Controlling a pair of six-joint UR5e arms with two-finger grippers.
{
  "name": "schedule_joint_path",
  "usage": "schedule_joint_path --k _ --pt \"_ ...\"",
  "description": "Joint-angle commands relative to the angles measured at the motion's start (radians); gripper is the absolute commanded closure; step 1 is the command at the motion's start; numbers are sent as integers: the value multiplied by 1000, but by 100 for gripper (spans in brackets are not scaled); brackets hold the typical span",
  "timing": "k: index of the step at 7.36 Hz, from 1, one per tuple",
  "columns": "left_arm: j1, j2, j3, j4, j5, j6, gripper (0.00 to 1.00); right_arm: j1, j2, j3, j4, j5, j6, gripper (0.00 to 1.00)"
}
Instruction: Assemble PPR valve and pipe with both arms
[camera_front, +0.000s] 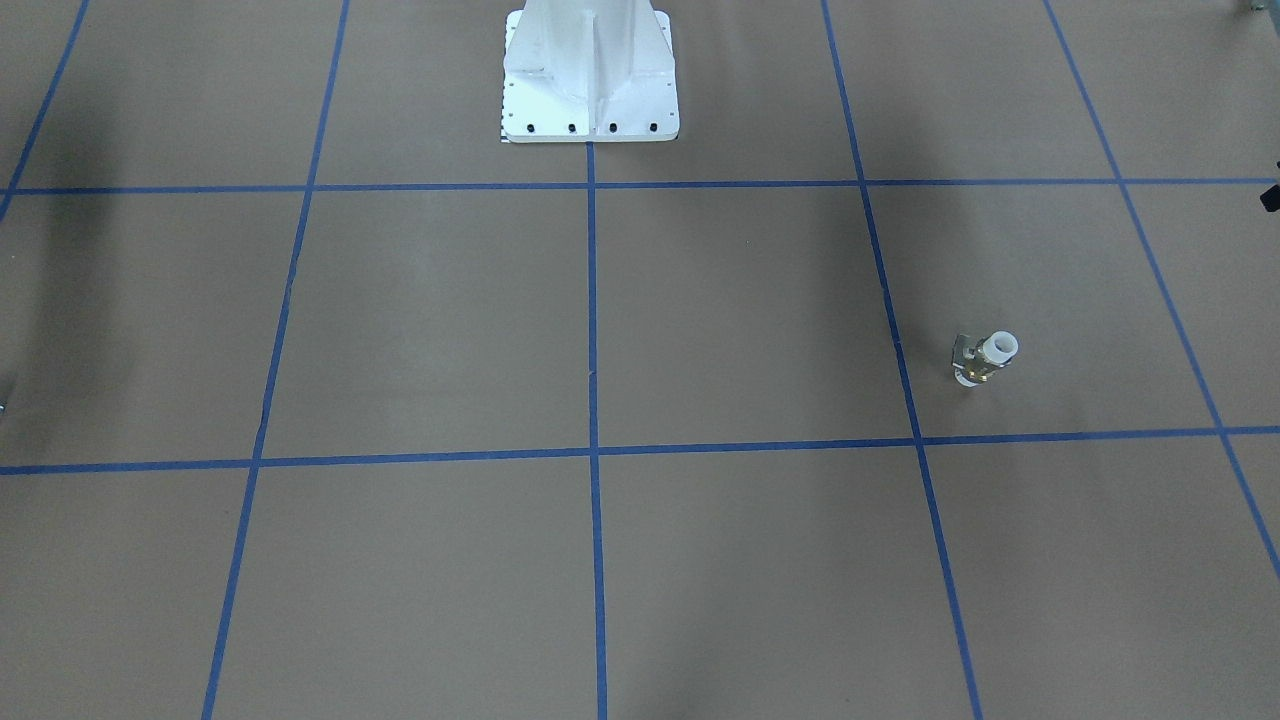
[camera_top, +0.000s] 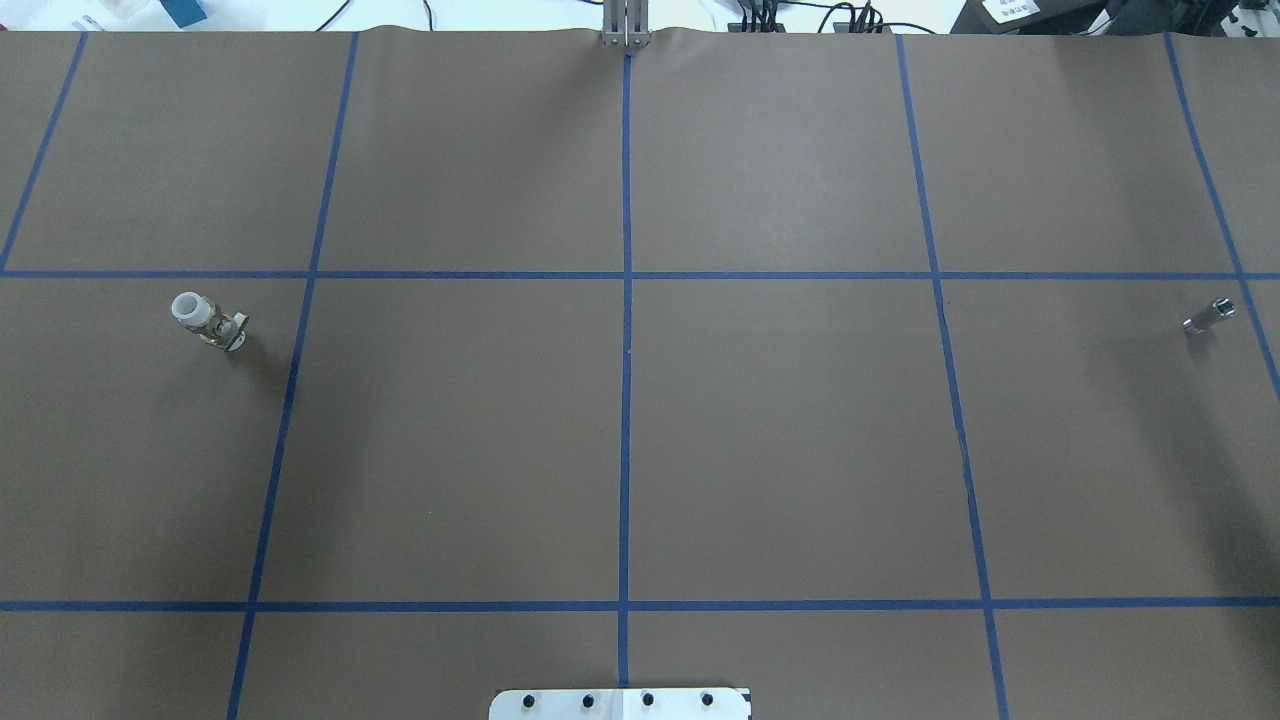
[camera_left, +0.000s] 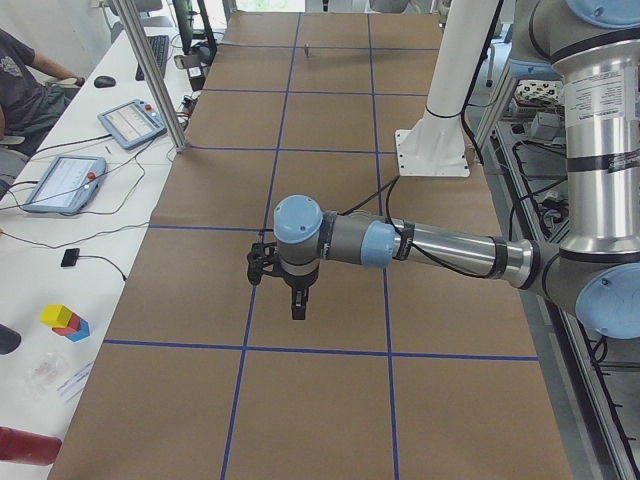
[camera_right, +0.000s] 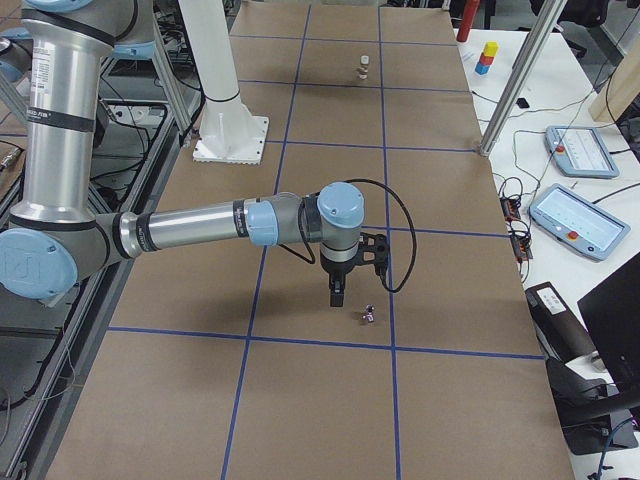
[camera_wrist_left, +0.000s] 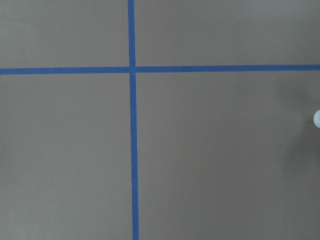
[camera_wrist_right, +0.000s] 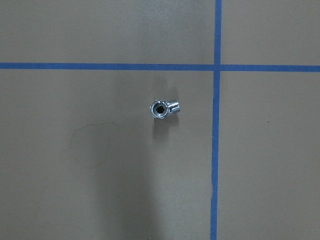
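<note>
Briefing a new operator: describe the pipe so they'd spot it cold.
On the brown table with the blue tape grid, go to the middle row's far end on the robot's right. The pipe sits alone just inside the last blue line: a tiny all-silver stub, unlike the brass, white-collared valve at the opposite end.

Tiny brass-and-white PPR valve (camera_top: 208, 320) standing upright, far left; short silvery pipe (camera_top: 1208, 316) upright, far right, well apart.

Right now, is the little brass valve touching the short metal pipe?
Apart. The overhead view shows the valve at the far left and the pipe at the far right, with whole taped squares between them.
</note>
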Motion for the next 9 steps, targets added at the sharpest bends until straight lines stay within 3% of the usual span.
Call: schedule_joint_path --k 1,7,9 --pt "1 -6 -1 0 -26 -5 0 1 -9 -4 0 0 0 1" --pt "1 -4 -13 5 -49 3 1 66 -15 22 -26 -11 -1 0" --pt "1 -6 -16 3 -43 4 1 26 -12 23 -63 -28 -13 0"
